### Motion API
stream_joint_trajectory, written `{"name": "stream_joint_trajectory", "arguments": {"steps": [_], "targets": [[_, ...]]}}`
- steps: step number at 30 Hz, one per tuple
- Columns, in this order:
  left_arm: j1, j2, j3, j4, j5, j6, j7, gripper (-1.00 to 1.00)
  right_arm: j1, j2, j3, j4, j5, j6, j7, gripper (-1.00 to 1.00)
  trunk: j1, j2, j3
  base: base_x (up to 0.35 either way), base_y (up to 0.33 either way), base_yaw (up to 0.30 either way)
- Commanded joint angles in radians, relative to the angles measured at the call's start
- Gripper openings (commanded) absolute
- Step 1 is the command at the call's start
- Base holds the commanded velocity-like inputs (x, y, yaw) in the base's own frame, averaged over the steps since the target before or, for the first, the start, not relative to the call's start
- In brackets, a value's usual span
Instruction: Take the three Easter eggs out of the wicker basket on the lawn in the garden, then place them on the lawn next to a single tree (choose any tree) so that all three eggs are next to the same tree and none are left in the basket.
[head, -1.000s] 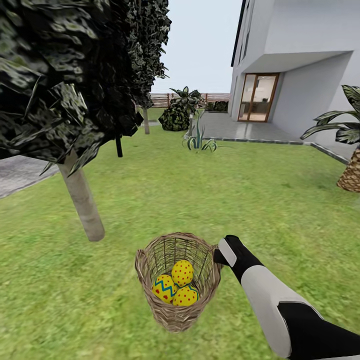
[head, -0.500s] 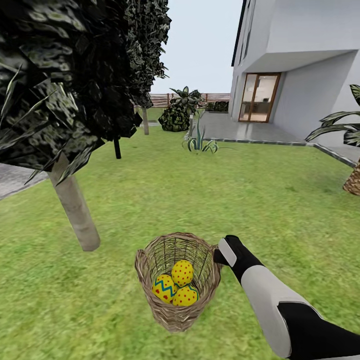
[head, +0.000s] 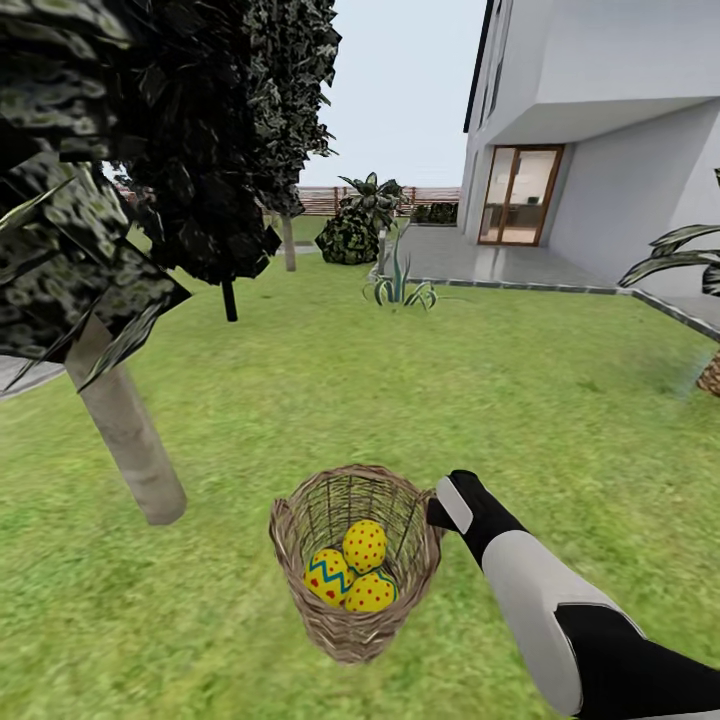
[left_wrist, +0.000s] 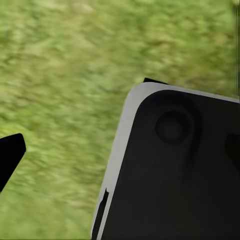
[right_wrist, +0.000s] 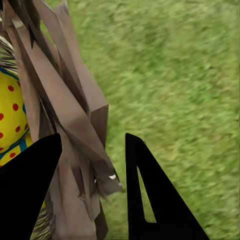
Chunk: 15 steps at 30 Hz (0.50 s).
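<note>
Only the view had shifted; the right gripper (right_wrist: 90, 165) fingers stayed clamped on the wicker basket (head: 355, 560) rim at three o'clock, three Easter eggs (head: 352, 578) inside. Tilt might spill them before the tree (head: 125, 435) at ten o'clock.

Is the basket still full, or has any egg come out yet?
Full: all three Easter eggs lie inside the upright wicker basket; none on the lawn.

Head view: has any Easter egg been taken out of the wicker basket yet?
No, all three Easter eggs lie inside the wicker basket.
</note>
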Motion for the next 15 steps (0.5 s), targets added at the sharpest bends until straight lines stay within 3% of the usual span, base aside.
{"name": "stream_joint_trajectory", "arguments": {"steps": [1,12,15], "targets": [[0.000,0.000,0.001,-0.001,0.009,-0.001,-0.007,1.00,0.000,0.001,-0.005,-0.002,-0.015,-0.002,-0.009,-1.00,0.001,0.000,-0.001,0.328,-0.096,0.000],[0.000,0.000,0.001,-0.001,0.009,-0.002,-0.007,1.00,0.000,0.002,-0.005,-0.002,-0.015,-0.002,-0.009,-1.00,0.001,0.000,-0.001,0.328,-0.108,0.002],[0.000,0.000,0.001,-0.001,0.009,-0.002,-0.007,1.00,0.000,0.002,-0.005,-0.002,-0.015,-0.002,-0.009,-1.00,0.001,0.000,-0.001,0.313,-0.148,0.140]]}}
